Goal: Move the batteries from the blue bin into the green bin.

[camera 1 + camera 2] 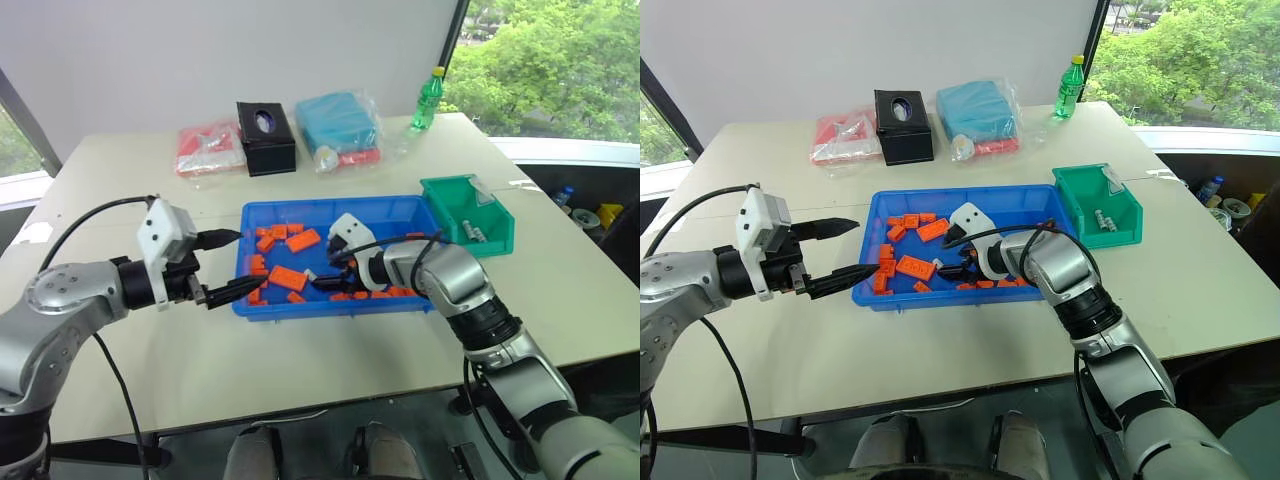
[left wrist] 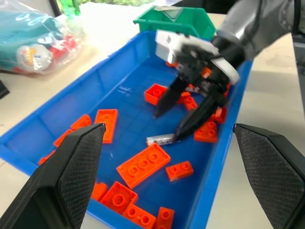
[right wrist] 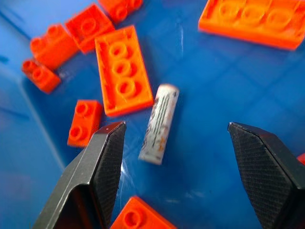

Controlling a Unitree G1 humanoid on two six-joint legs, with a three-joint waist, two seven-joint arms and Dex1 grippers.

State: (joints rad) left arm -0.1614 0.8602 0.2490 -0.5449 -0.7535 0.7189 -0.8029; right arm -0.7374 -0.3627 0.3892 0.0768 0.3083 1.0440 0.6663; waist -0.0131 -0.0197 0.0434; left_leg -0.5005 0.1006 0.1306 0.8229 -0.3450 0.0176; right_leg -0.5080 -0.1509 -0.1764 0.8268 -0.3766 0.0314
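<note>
The blue bin [image 1: 330, 205] lies mid-table and holds orange blocks [image 1: 288, 277] and silvery batteries [image 3: 159, 123] lying flat on its floor. My right gripper [image 1: 325, 275] reaches down into the bin, open, its two fingers to either side of one battery [image 2: 161, 140] without touching it. My left gripper [image 1: 250, 260] hovers open over the bin's left rim with nothing between its fingers. The green bin [image 1: 492, 238] stands against the blue bin's right end, with two batteries [image 1: 474, 232] inside.
Along the table's far side are a red wrapped package [image 1: 208, 148], a black tissue box [image 1: 266, 138], a teal wrapped package [image 1: 338, 122] and a green bottle [image 1: 427, 98]. Bare tabletop lies in front of the blue bin.
</note>
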